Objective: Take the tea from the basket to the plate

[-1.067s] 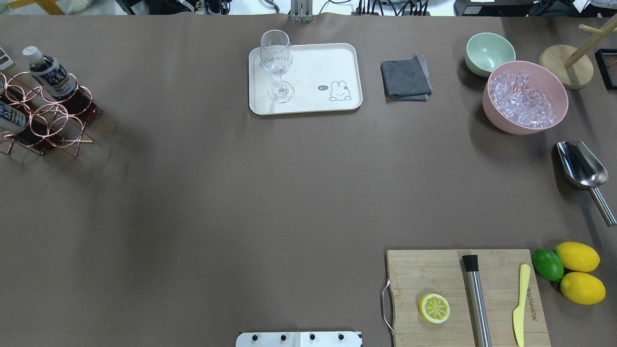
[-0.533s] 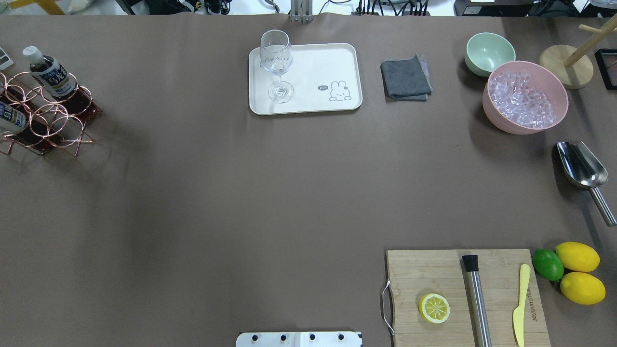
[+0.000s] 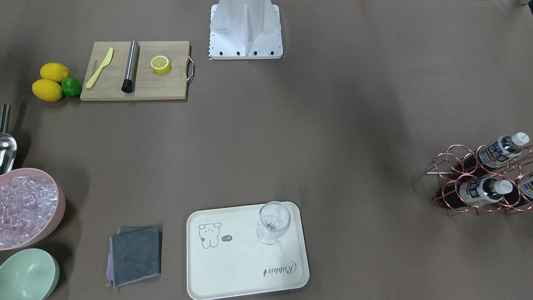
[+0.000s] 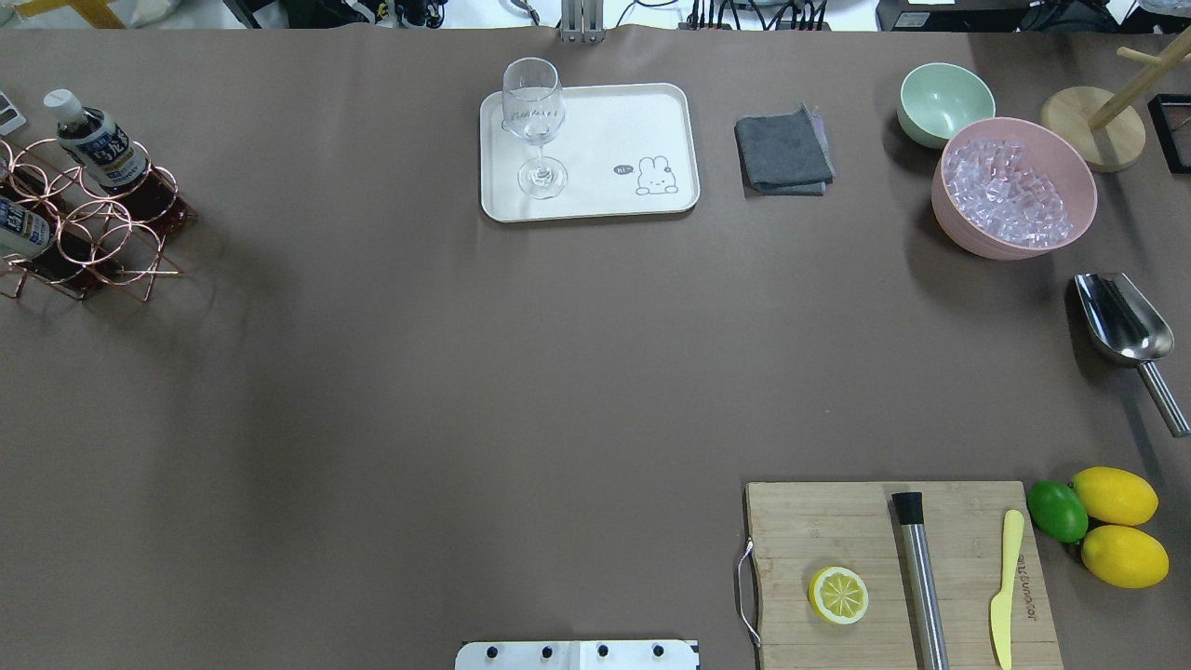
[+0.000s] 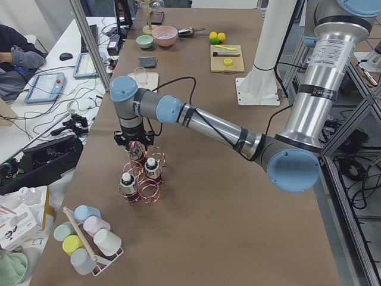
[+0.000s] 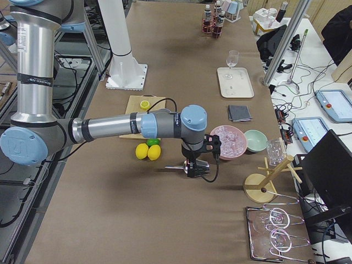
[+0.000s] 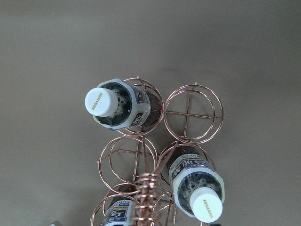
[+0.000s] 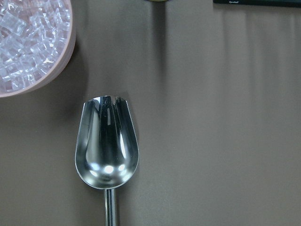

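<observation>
The copper wire basket [image 4: 112,233] stands at the table's far left and holds three tea bottles with white caps; two show in the overhead view [image 4: 98,140]. The left wrist view looks straight down on the basket [image 7: 193,113] and its bottles [image 7: 115,106], with no fingers in frame. In the exterior left view my left gripper [image 5: 138,155] hangs just above the basket [image 5: 143,185]; it is partly open; I cannot tell whether it is moving. The cream plate [image 4: 614,121] lies at the back centre. My right gripper [image 6: 195,165] hovers over a metal scoop [image 8: 107,143]; it is open.
A stemmed glass [image 4: 533,126] stands on the plate's left part. A grey cloth [image 4: 782,154], a green bowl [image 4: 944,98] and a pink tub of ice [image 4: 1014,186] sit at the back right. A cutting board [image 4: 837,530] with a lemon half, muddler and knife lies front right, beside lemons [image 4: 1117,526].
</observation>
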Action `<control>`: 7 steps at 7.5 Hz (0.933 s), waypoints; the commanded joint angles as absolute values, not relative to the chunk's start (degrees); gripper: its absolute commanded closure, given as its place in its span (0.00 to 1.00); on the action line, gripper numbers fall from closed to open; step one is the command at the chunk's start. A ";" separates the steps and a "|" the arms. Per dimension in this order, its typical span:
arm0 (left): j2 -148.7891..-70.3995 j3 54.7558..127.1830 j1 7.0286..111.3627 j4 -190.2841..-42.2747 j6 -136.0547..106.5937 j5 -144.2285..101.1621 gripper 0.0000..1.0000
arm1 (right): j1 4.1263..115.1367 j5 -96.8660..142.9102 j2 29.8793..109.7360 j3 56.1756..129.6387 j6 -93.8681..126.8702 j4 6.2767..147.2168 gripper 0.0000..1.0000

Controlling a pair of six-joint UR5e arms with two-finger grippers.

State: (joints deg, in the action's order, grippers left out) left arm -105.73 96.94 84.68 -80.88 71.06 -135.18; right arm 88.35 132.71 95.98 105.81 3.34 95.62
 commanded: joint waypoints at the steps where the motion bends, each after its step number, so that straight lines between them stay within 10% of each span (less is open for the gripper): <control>1: -105.64 96.94 84.55 -80.51 70.75 -134.91 0.78 | 88.33 132.71 95.98 105.82 3.34 95.62 0.00; 2: -105.82 97.12 84.55 -77.90 70.75 -134.91 1.00 | 88.33 132.71 95.98 105.73 3.43 95.62 0.00; 7: -107.57 98.26 85.17 -75.33 71.02 -134.12 1.00 | 88.33 132.80 95.98 106.00 3.43 95.62 0.00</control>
State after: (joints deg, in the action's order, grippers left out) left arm -106.46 97.96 84.93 -76.16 70.87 -134.16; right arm 88.35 132.76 95.98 105.85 3.42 95.59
